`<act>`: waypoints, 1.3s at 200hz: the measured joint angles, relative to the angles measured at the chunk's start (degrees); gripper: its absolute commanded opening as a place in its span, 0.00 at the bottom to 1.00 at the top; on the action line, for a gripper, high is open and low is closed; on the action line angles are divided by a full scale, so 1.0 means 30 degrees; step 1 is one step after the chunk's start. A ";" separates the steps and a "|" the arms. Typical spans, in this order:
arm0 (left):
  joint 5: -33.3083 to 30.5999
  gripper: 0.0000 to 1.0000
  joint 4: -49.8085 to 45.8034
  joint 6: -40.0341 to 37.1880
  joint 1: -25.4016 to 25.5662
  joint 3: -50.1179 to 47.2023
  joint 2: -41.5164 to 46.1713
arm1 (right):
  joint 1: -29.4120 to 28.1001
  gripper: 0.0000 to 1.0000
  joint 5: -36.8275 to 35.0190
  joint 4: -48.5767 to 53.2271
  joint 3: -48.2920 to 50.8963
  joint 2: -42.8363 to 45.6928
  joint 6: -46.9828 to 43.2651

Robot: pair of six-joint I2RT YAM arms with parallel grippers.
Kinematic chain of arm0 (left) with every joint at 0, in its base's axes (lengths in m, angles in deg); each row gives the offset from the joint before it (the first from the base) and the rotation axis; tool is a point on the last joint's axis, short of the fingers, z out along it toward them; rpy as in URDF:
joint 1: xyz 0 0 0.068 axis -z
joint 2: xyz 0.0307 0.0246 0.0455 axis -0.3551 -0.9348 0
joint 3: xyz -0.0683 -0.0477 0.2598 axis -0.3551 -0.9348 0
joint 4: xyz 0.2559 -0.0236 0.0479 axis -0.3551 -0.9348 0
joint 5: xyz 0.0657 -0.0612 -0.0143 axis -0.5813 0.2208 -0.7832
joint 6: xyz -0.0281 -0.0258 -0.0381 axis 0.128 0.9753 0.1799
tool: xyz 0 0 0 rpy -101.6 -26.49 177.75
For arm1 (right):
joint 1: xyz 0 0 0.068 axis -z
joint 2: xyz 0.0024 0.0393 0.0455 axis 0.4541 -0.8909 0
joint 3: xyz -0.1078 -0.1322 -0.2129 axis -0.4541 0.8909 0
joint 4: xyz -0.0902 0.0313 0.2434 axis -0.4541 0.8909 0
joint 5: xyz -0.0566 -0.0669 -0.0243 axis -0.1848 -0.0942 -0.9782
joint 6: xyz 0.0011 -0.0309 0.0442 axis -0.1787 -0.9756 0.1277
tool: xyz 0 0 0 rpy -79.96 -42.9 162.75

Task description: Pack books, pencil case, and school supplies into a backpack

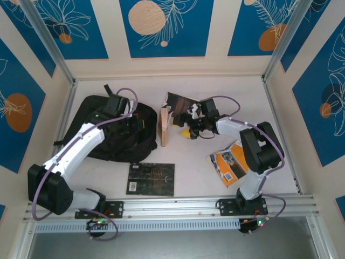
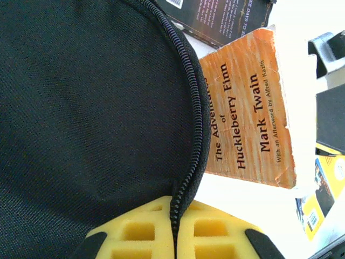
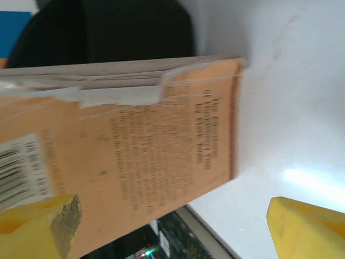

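- The black book (image 1: 151,179) is laid flat at 6 o'clock.
- The backpack (image 1: 137,143), at 9 o'clock, is pinched tight at its zip (image 2: 188,108) by the left gripper (image 2: 173,237).
- The right gripper (image 3: 172,226) is spread wide, with nothing held; the orange book (image 3: 161,140) at its 11 o'clock is blurred.

overhead camera looks down; both close-up wrist cameras share the orange book (image 2: 253,108) (image 3: 135,156).

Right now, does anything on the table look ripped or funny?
Yes. The worn orange paperback book stands up on its edge beside the big black fabric backpack instead of lying flat. Its back cover looks damaged too: a ragged torn strip near the pages shows white paper underneath.
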 measured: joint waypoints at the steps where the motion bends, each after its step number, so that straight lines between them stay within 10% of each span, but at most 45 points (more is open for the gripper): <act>1: -0.0007 0.02 0.0000 0.0000 0.0000 0.0000 0.0007 | -0.0007 0.90 0.0051 -0.0117 0.0000 0.0015 0.0051; 50: 0.0175 0.02 0.0007 0.0066 0.0000 0.0015 0.0000 | -0.0087 0.99 -0.0015 -0.0546 -0.0029 0.1705 -0.0211; 151: 0.0204 0.01 -0.0007 0.0058 0.0000 0.0138 -0.0007 | -0.3920 0.98 -0.6047 0.9989 -0.8480 -0.0605 -0.4801; 260: 0.0189 0.00 -0.0015 0.0051 0.0000 0.0138 0.0015 | -0.4211 0.45 -0.9340 1.3508 -0.9908 -0.1610 -0.5850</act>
